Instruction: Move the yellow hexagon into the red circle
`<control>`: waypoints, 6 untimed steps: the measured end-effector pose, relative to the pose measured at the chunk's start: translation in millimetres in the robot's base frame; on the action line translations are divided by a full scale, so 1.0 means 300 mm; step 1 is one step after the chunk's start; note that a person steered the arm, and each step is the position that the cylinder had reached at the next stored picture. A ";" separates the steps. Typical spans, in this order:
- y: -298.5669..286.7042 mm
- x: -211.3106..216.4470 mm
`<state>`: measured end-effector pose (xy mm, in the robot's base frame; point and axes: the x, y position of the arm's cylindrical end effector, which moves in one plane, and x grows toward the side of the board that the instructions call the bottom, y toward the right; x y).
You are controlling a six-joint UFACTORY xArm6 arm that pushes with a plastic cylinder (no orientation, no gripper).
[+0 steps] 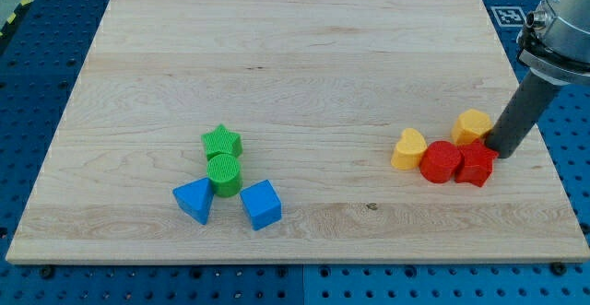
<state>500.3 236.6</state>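
The yellow hexagon [472, 124] lies at the view's right, touching the top edge of the red circle [441, 161]. My tip [502, 152] stands just right of the yellow hexagon and above the red block [476, 165], which sits against the circle's right side. A yellow heart [408, 148] touches the red circle on its left.
At the view's lower left, a green star [221, 142] sits above a green cylinder [224, 173]. A blue triangle [194, 200] and a blue cube [261, 204] flank it below. The wooden board [295, 56] rests on a blue pegboard.
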 end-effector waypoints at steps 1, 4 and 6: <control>0.042 -0.053; -0.141 -0.164; -0.170 -0.109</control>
